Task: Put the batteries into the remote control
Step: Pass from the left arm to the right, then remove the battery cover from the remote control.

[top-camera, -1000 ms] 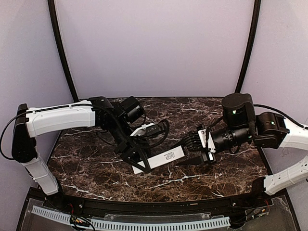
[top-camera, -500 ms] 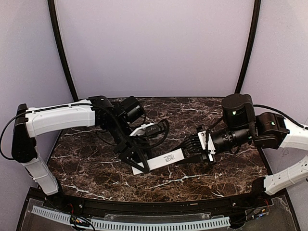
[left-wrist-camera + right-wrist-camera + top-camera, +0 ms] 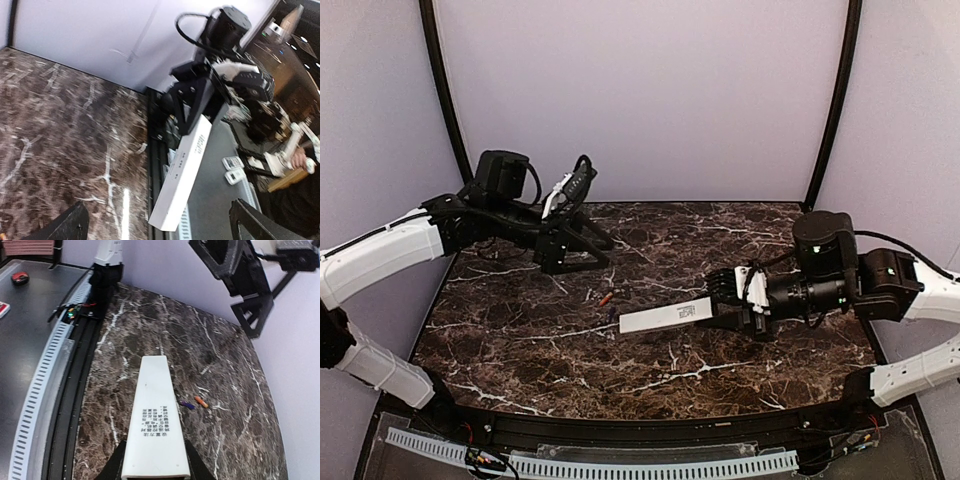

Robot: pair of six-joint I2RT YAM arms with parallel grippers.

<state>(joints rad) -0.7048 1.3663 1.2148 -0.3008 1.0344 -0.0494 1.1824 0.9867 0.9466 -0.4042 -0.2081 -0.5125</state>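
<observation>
Right pincer (image 3: 720,305) pinches the remote control (image 3: 665,318) by one end; ahead of it lie the orange battery (image 3: 201,401) and purple battery (image 3: 187,404); left pincer (image 3: 603,252) gapes wide.

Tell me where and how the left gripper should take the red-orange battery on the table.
Take the red-orange battery at its middle, straight down from above with the open left gripper, jaws closing across its thin width. It lies flat on the table, so only its long sides offer a grip. The dark battery lies close by; best steer clear of it.
</observation>
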